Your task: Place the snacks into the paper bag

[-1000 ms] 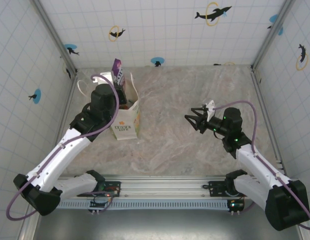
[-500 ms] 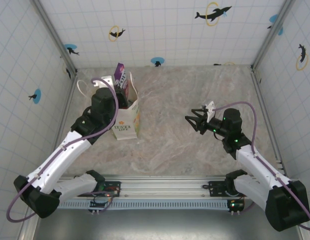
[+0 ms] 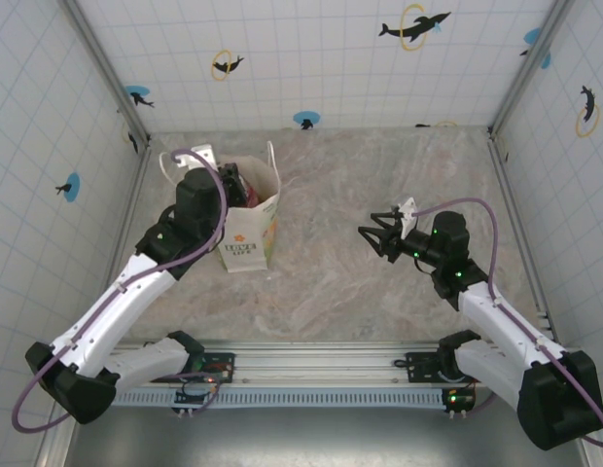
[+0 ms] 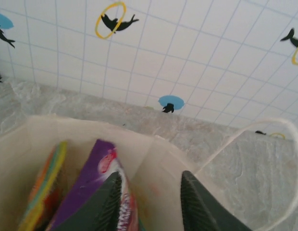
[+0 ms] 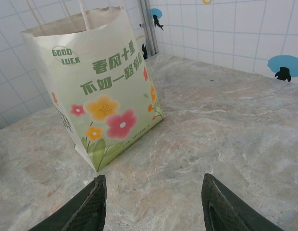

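The left gripper stood parted over a purple packet in the paper bag, far-left table corner; right gripper gaped empty.

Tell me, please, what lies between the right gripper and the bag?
Nothing but bare table lies between the right gripper and the bag; the top view and the right wrist view both show that stretch.

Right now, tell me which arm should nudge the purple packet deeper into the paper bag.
Left. The left gripper hangs open over the mouth of the paper bag, beside the purple packet. The right gripper is open, well apart from the bag.
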Motion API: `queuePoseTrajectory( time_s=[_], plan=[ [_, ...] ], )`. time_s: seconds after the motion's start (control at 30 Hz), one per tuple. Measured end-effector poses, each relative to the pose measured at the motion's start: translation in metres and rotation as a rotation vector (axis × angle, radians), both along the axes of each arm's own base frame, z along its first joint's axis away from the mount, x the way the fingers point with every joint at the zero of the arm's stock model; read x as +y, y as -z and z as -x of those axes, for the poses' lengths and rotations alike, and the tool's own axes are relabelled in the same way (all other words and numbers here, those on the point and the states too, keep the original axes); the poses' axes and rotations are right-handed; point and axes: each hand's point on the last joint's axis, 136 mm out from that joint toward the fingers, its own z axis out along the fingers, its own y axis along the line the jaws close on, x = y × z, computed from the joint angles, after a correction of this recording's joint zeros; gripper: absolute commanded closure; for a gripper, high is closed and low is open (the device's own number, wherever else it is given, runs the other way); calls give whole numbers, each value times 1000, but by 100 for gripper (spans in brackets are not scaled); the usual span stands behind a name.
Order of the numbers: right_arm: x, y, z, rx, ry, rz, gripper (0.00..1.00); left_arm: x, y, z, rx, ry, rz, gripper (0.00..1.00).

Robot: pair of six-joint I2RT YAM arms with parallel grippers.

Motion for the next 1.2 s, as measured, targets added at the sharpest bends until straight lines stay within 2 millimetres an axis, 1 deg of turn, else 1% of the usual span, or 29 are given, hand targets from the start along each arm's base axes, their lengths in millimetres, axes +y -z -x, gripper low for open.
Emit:
queuePoseTrajectory(
  time_s=[0.07, 0.1, 0.17, 0.27, 0.33, 0.4, 0.47, 0.6, 0.7, 0.8, 0.87, 1.03, 1.1, 1.2],
  plan=[
    [1, 2, 0, 9, -2, -1, 46, 4, -17, -1, -15, -11, 10, 59],
    [2, 3, 0, 20, -5, -2, 46, 8, -26, -2, -25, -22, 18, 57],
    [5, 8, 0, 43, -11, -3, 45, 19, -38, -5, -31, -42, 28, 55],
    [15, 11, 1, 83, -32, -8, 44, 43, -43, -11, -10, -80, 36, 52],
    [24, 6, -1, 104, -51, -13, 44, 58, -42, -17, 18, -102, 40, 50],
    [35, -6, -6, 121, -69, -24, 44, 73, -39, -24, 54, -123, 45, 47],
    [47, -22, -12, 131, -86, -43, 44, 83, -39, -27, 79, -126, 56, 47],
    [73, -57, -27, 177, -128, -96, 44, 104, -47, -37, 120, -120, 90, 45],
    [91, -73, -38, 235, -153, -130, 43, 124, -57, -43, 127, -137, 102, 44],
    [109, -83, -45, 298, -183, -159, 41, 141, -60, -44, 139, -149, 116, 42],
    [120, -90, -49, 332, -204, -179, 40, 152, -58, -43, 148, -154, 132, 41],
    [149, -113, -65, 418, -247, -241, 38, 187, -44, -40, 200, -176, 205, 41],
    [158, -121, -73, 456, -254, -272, 37, 192, -40, -39, 208, -156, 240, 41],
    [169, -129, -84, 505, -268, -314, 36, 185, -31, -37, 229, -97, 286, 41]
  ],
)
